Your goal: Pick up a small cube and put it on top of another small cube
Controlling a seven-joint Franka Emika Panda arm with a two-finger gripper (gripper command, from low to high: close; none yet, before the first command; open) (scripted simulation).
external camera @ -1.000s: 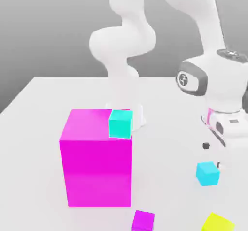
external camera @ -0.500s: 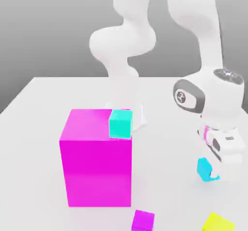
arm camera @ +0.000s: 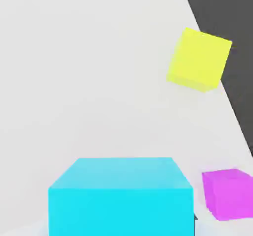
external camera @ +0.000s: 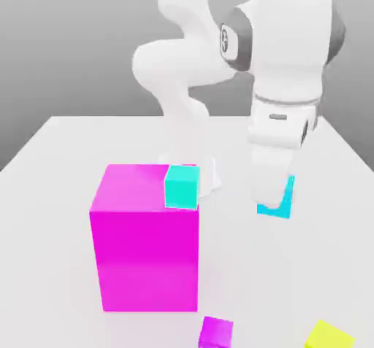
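My gripper [external camera: 272, 195] is shut on the small sky-blue cube [external camera: 283, 201] and holds it up in the air, off the white table [external camera: 66, 164]. A white finger covers most of the cube in the exterior view. The hand view has the held cube [arm camera: 121, 195] close up, with the table far below. A greener teal small cube [external camera: 182, 186] sits at the upper right corner of the big magenta block [external camera: 144, 248], to the exterior view's left of my gripper.
A small magenta cube [external camera: 216, 333] [arm camera: 230, 193] and a yellow cube [external camera: 329, 335] [arm camera: 199, 59] lie near the table's front edge, below the hand. The arm's base stands behind the magenta block.
The fingers closed on the sky-blue cube, which then rose from the table and moved up and toward the exterior view's left. The other cubes stayed put.
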